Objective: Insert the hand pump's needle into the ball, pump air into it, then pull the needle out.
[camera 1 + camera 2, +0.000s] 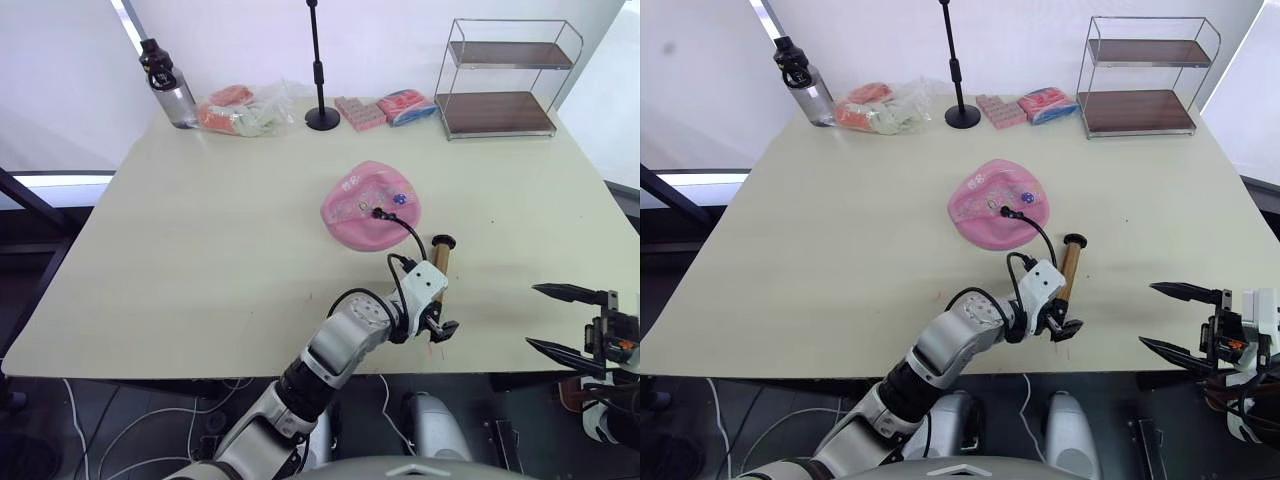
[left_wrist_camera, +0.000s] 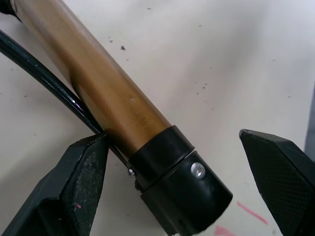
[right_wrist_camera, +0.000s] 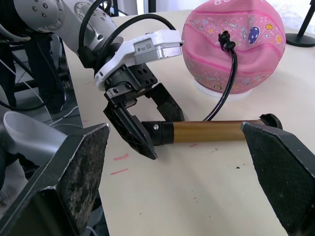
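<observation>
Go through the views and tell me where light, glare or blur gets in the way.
Left eye view: bright backlight washes out the wall behind the wire shelf rack. Left wrist view: a soft highlight runs along the gold-bronze pump barrel, and the left gripper fingertips look soft so close to the lens. Right wrist view: the right gripper fingers blur in the foreground while the pink printed ball stays crisp.

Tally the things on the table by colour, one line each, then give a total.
Pink: 3 — ball, wrapped pack, flat block
Gold-bronze: 1 — hand pump
Black: 1 — stand
Grey with black cap: 1 — bottle
Clear with orange contents: 1 — plastic bag
Wire and brown wood: 1 — shelf rack
Total: 8
</observation>
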